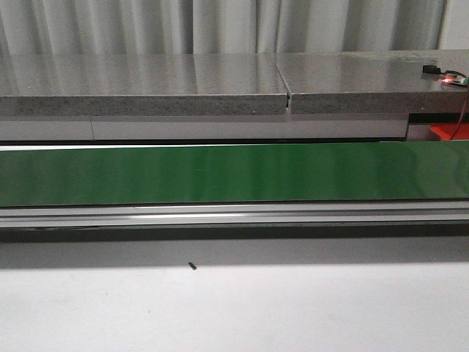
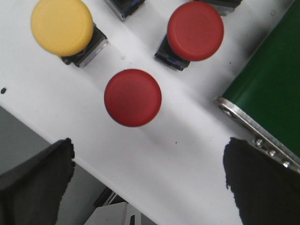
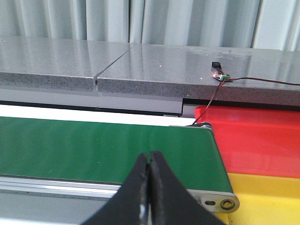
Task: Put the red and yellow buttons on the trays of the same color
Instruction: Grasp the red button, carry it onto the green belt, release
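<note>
Right, step: picking a red button [image 2: 132, 97] with my left fingers [image 2: 140, 178], judging by where they hang.
left fingers: spread wide, nothing between them; one pad [image 2: 35, 180] sits on either side of the view with bare white surface [image 2: 178, 159] in the gap.
right fingers [image 3: 149, 187]: pressed together, holding nothing, hovering over the green belt [image 3: 93, 150].
target position: the button stands on the white surface, ahead of the gap between my left fingers and slightly off its middle.
how to do it well: centre over the cap, come straight down, close below the cap rim on the body if I can reach it. The cap looks smooth and domed, so a grip on it alone may slip.
neighbours: a second red button [image 2: 195, 31] and a yellow button [image 2: 62, 26] sit near but apart; keep my pads clear of both.
belt end: its metal roller edge [image 2: 255, 136] is just beside one pad; watch for contact.
target look: round matte red cap, body hidden beneath it.
drop zone: red tray [image 3: 255, 136] and yellow tray [image 3: 267, 197] lie past the belt's end, by my right arm.
</note>
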Available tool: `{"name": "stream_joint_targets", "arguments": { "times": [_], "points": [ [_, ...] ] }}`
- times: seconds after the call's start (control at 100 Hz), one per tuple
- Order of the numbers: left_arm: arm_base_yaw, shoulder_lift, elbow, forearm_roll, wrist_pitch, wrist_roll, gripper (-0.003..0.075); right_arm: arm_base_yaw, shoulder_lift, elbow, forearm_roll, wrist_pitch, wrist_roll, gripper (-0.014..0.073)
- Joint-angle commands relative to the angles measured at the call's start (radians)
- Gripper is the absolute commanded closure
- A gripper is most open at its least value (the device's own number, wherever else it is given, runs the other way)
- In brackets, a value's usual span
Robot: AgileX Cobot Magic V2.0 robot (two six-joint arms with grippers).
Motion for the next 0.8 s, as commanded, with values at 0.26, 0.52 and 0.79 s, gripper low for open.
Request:
{"name": "stream_joint_targets", "arguments": {
  "times": [0.26, 0.52, 0.79],
  "points": [
    [0.001, 0.088, -0.045, -0.012, -0.104, -0.023, 0.0112, -0.005, -0.018, -0.016, -0.009, -0.074, 0.001, 0.0661],
    [0.001, 0.126, -0.045, -0.01, -0.144, -0.033, 0.0258, -0.005, -0.018, -0.016, -0.009, -0.074, 0.001, 0.0661],
    [0.001, 0.126, -0.045, -0.01, -0.15, -0.033, 0.0454, -0.005, -0.018, -0.016, -0.009, -0.074, 0.001, 0.0661]
  ]
}}
